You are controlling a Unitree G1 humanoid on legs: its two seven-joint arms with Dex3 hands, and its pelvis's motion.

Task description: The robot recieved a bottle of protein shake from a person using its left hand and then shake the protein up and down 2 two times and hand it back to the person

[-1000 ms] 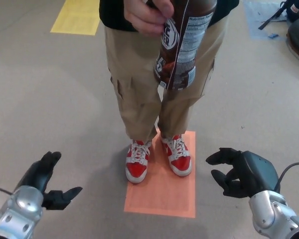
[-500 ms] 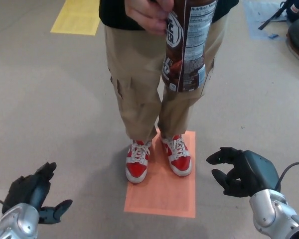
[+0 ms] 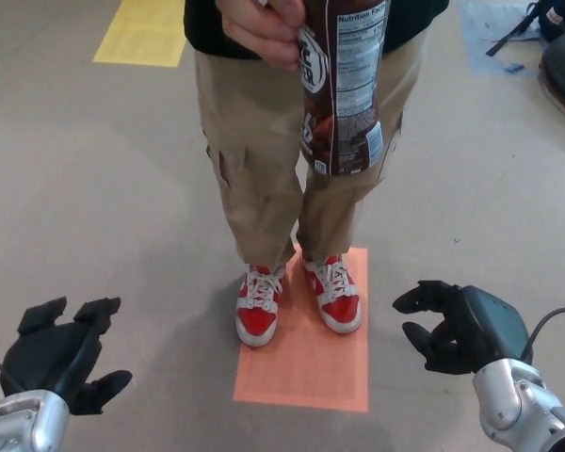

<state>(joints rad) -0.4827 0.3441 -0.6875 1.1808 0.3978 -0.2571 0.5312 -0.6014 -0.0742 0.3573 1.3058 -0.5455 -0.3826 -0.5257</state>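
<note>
Bottle (image 3: 342, 89) cut off above the label by the top edge, person (image 3: 292, 169) cropped above the waist, label print too small to read, and dark objects (image 3: 563, 42) clipped at the right edge, unidentifiable.

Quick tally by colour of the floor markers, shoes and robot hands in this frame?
Orange rectangular floor marker: 1
Yellow rectangular floor marker: 1
Red-and-white sneakers, one and the other: 2
Black robot hands, left hand and right hand: 2
Total: 6
</note>
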